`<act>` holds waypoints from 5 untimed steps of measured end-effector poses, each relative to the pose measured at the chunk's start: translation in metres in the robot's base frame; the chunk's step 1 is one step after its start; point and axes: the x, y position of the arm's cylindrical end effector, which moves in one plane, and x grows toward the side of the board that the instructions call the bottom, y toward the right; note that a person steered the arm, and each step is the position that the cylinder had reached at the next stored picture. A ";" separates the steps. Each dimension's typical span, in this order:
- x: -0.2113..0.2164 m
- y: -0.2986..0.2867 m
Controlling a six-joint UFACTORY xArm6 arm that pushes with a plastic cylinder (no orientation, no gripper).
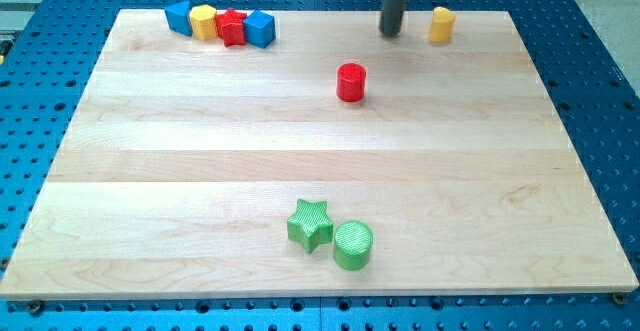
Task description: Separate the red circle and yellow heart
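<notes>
The red circle (351,82) stands on the wooden board (200,171) a little right of centre, near the view's top. The yellow heart (442,24) stands at the board's top edge, up and to the right of the red circle, well apart from it. My tip (391,32) is near the top edge, between the two: just left of the yellow heart and up and right of the red circle, touching neither.
A row at the top left holds a blue block (180,17), a yellow hexagon (204,21), a red star (232,27) and a blue cube (260,29). A green star (310,224) and a green circle (353,245) touch near the bottom centre.
</notes>
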 end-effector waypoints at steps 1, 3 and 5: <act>0.001 -0.037; 0.074 -0.188; 0.039 -0.366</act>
